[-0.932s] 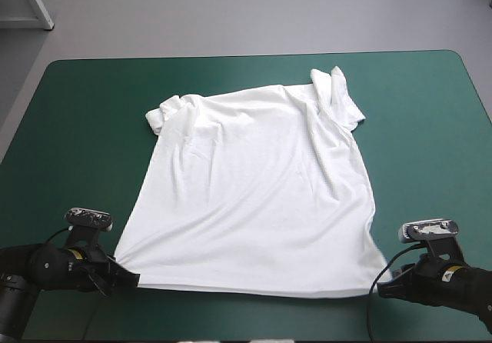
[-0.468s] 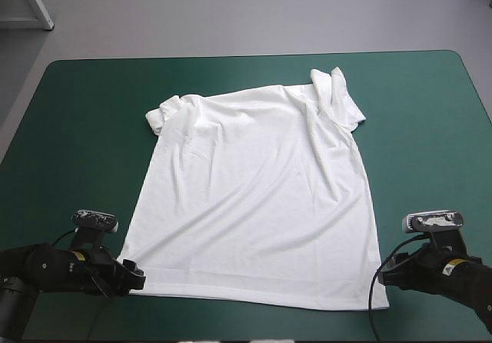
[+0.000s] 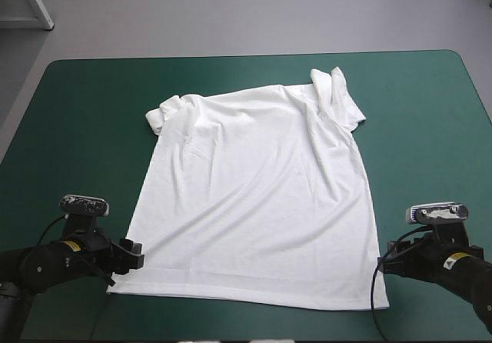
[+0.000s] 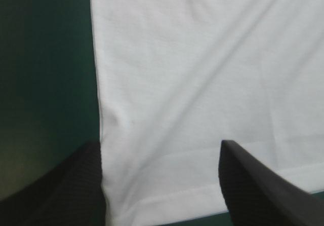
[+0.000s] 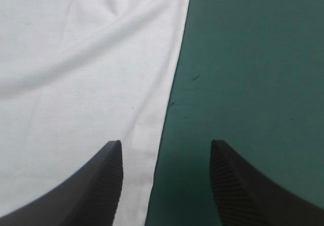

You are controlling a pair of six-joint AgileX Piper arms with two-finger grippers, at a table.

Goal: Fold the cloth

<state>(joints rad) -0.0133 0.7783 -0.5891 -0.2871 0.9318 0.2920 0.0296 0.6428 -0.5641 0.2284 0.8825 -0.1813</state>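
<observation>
T-shirt (image 3: 254, 197): white, creased, lay flat.
Left gripper (image 4: 161, 145): ribbed fingers (image 4: 253, 185) stood spread at hem corner.
Right gripper (image 5: 166, 143): spread astride side edge.

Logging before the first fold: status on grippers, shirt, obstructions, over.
Left gripper open, over T-shirt's near left corner. Right gripper open, straddling its right side edge. T-shirt spread flat, not yet folded. Nothing seen in the way.

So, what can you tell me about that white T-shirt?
The T-shirt is white, thin-looking fabric, short-sleeved, spread nearly flat on the teal-green cover, sleeves toward the far edge, hem nearest. Long shallow wrinkles cross it; both sleeves are bunched. The left pincer and right pincer stand open at its two near corners, gripping nothing.
</observation>
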